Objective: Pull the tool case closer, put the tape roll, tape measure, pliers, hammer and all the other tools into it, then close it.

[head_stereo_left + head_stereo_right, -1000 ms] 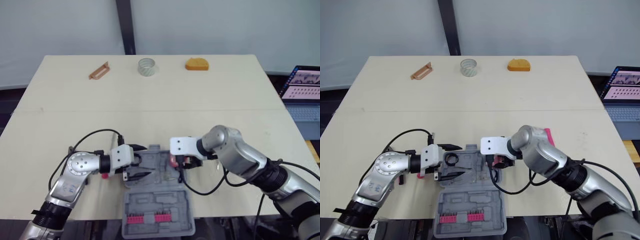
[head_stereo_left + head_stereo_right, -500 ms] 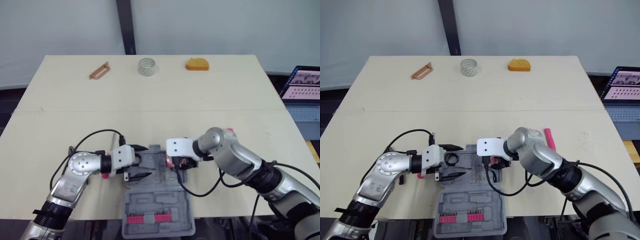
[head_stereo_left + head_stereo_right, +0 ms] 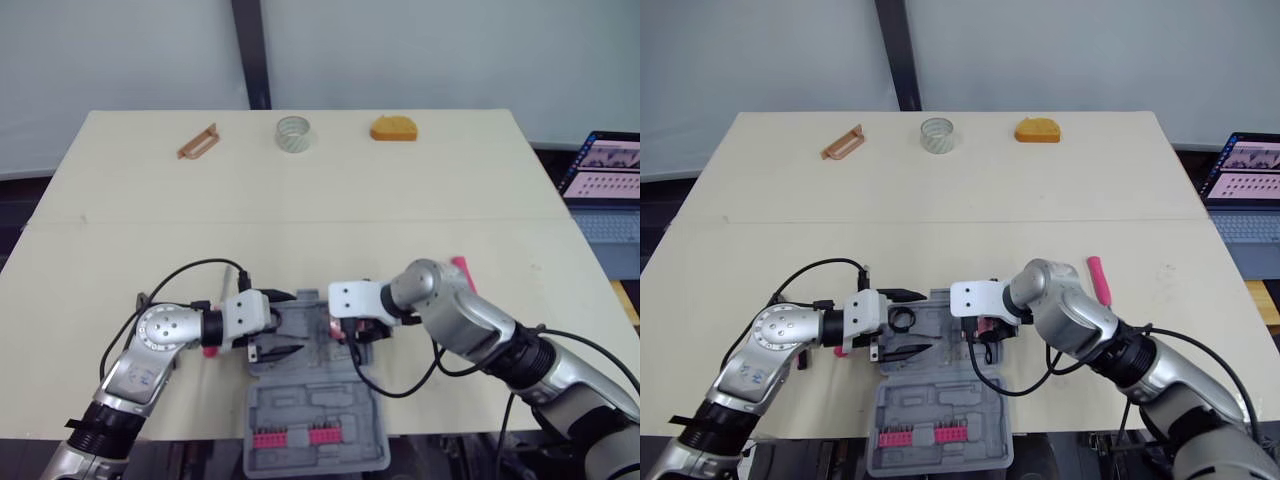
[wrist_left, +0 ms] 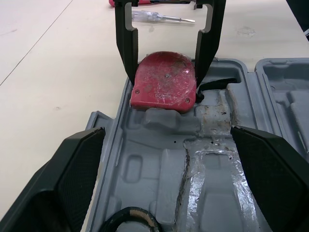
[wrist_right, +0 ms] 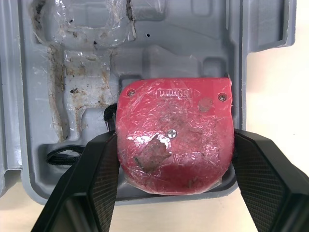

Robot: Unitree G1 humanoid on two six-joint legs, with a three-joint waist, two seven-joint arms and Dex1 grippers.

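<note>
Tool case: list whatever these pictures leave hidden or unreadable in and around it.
- Right wrist view: the tape measure, shut in the right gripper, covers its recess; seated or not, unclear.
- Left wrist view: a black ring near the tool case tray is cut off by the picture's edge.
- Left eye view: the pink-handled tool is mostly hidden by the right arm; type unclear.
- Left eye view: a pink object is mostly hidden by the left arm.

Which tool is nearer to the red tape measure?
Right. The right tool clamps the tape measure over the tool case; the left tool, open, faces it from across the case.
</note>
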